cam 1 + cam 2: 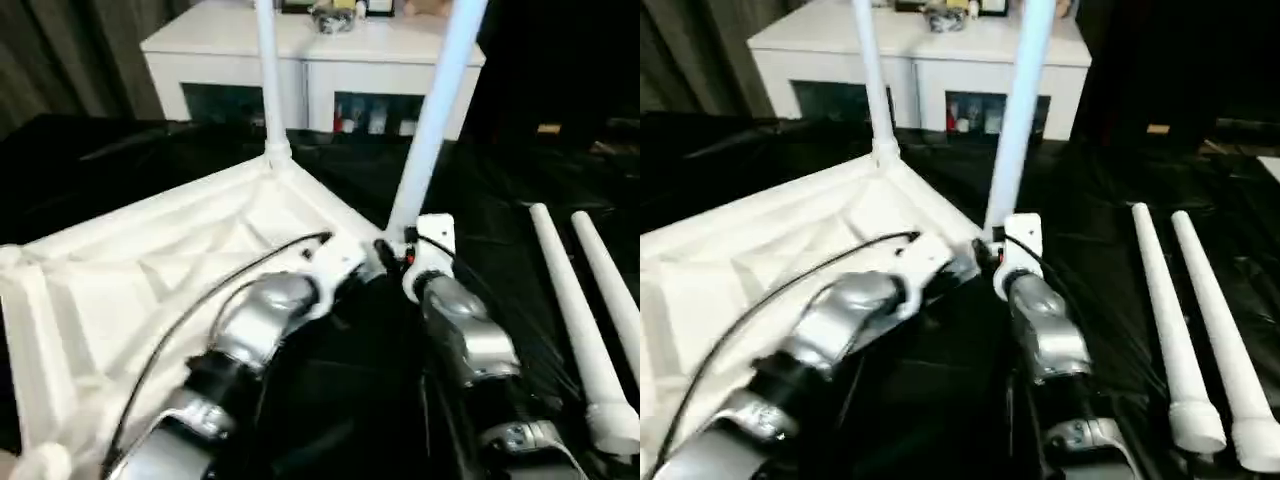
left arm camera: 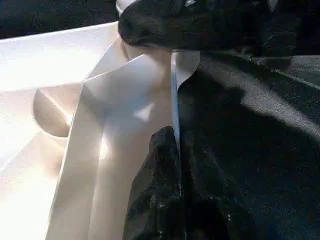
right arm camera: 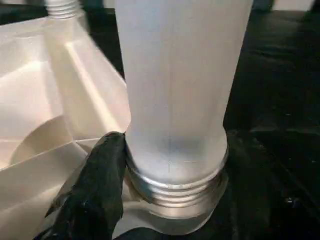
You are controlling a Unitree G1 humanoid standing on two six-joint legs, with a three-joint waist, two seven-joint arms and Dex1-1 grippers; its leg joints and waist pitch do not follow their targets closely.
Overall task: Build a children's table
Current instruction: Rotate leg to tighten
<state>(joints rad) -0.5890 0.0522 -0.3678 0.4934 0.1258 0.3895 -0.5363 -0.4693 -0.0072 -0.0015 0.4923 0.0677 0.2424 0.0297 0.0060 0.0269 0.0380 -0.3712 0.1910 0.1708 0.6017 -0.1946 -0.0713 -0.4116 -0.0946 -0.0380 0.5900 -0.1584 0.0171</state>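
Note:
The white tabletop (image 1: 150, 270) lies upside down on black cloth, ribbed underside up. One leg (image 1: 268, 80) stands in the far corner socket. A second leg (image 1: 432, 120) stands in the near right corner socket (image 3: 170, 210), its threaded collar showing just above the socket. My right gripper (image 1: 395, 248) is at that leg's base, closed around it, with one black finger (image 3: 97, 195) pressed against the collar. My left gripper (image 2: 175, 145) is shut on the tabletop's thin rim (image 2: 174, 95) right beside that corner. Two loose legs (image 1: 565, 300) (image 1: 612, 285) lie side by side on the right.
A white cabinet (image 1: 300, 60) with glass-fronted compartments stands behind the table, small items on its top. Black cloth (image 1: 500, 200) covers the surface around the tabletop. My silver forearms (image 1: 460, 340) cross the foreground.

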